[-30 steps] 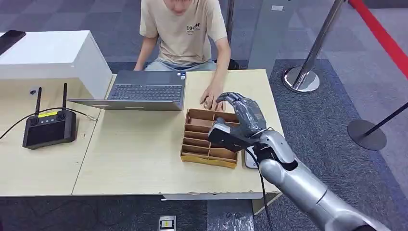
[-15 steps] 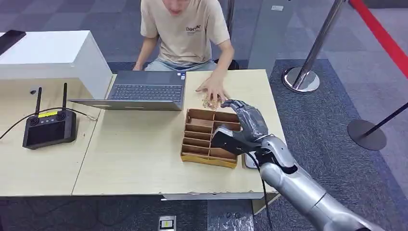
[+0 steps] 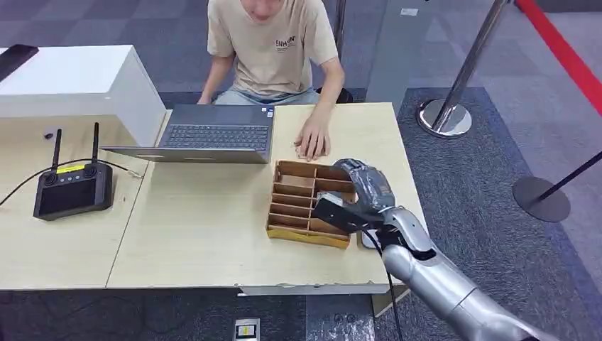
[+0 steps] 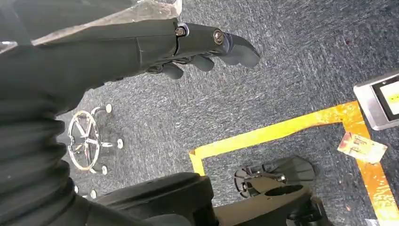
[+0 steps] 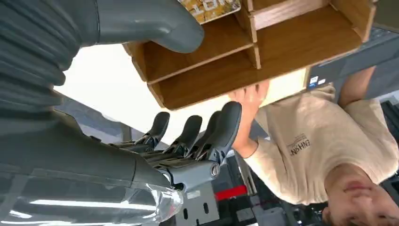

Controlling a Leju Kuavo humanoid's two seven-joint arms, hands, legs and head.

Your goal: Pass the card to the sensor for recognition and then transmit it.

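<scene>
Right of centre in the head view, the right hand hovers over the right side of the wooden divider tray, fingers apart and grasping nothing. A card lies in a compartment just beside the thumb; it is probably the one to pass, though only part of it shows. The left hand hangs loose over carpet. The person's hand rests just beyond the tray, so a reach could brush it, or knock the tray askew.
</scene>
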